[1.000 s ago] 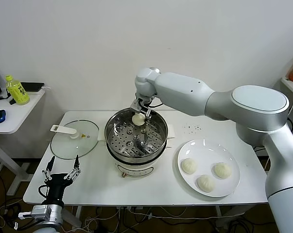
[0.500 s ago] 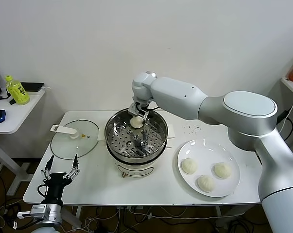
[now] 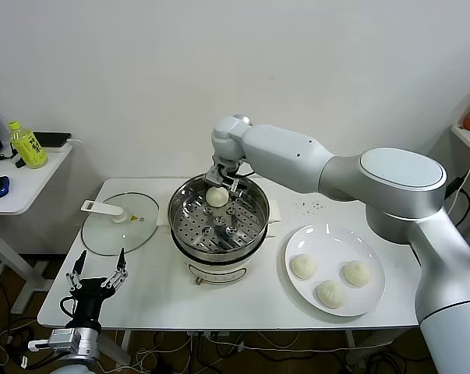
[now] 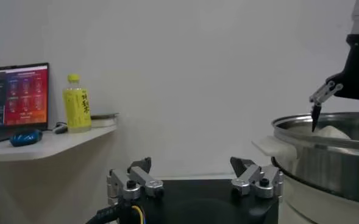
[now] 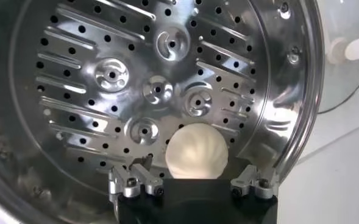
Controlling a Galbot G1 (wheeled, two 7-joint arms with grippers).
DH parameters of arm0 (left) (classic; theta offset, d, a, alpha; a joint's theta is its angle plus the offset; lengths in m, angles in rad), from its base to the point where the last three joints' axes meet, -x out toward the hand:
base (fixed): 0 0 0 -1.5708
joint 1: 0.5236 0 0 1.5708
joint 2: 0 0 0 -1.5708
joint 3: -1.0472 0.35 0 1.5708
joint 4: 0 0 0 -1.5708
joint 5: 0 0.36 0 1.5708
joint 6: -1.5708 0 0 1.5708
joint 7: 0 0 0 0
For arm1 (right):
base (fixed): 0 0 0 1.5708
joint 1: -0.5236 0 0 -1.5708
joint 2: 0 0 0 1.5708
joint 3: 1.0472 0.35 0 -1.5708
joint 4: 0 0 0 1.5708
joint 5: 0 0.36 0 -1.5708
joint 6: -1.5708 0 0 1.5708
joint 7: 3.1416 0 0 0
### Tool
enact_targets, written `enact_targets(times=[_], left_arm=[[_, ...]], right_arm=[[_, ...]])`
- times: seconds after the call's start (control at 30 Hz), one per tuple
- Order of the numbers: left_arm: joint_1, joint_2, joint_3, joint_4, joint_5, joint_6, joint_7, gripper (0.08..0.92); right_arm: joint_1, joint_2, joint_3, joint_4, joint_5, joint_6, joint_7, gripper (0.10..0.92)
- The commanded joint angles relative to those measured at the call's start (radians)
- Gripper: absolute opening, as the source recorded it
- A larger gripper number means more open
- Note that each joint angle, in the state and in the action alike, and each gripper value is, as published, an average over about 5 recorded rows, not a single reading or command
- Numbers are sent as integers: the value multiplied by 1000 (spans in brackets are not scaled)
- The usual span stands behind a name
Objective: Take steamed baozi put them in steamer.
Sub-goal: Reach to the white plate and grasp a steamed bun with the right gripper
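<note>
Over the far rim of the steamer (image 3: 218,222), the right gripper (image 3: 219,187) hangs with one baozi (image 3: 216,197) between its fingers; whether they grip it or have just parted is hard to judge, since the right wrist view shows the jaws standing wide on either side of the bun with a little daylight at each flank. The bun sits low against the back wall, at or just above the perforated tray (image 5: 144,85), near the polished side.

Three more baozi (image 3: 331,281) wait on the white plate (image 3: 372,301) to the robot's right, well apart from the pot. The glass lid (image 3: 119,222) lies flat on the table (image 3: 160,296) on the other side. The left gripper (image 3: 99,278) idles well above the table's near left corner, fingers spread and empty.

Such buns look light, soft and easily dented, with pleats that would tear under a hard pinch; a gentle hold across the widest part of the body seems the safest.

The right wrist view shows the bun's pleated crown and the bare tray beyond it. From the left wrist view the bun is a pale sliver behind the steel rim, between the dark fingertips (image 4: 315,113).
</note>
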Motion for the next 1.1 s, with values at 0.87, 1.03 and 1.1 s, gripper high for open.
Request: enact_targets(times=[0.87,1.03,1.1], left_arm=[[18,-17,17,-36,37,10,-3,823],[30,-22,22,-46,36,5,-3,823],[35,-23,21,-49,34,1,-3,823]], right_arm=[[380,-672,-251,466,648,-342,-68,823],[346,-750,-270,499,606,-366,-55,823],[322,-768,-279,510,596,-382,-48,823]])
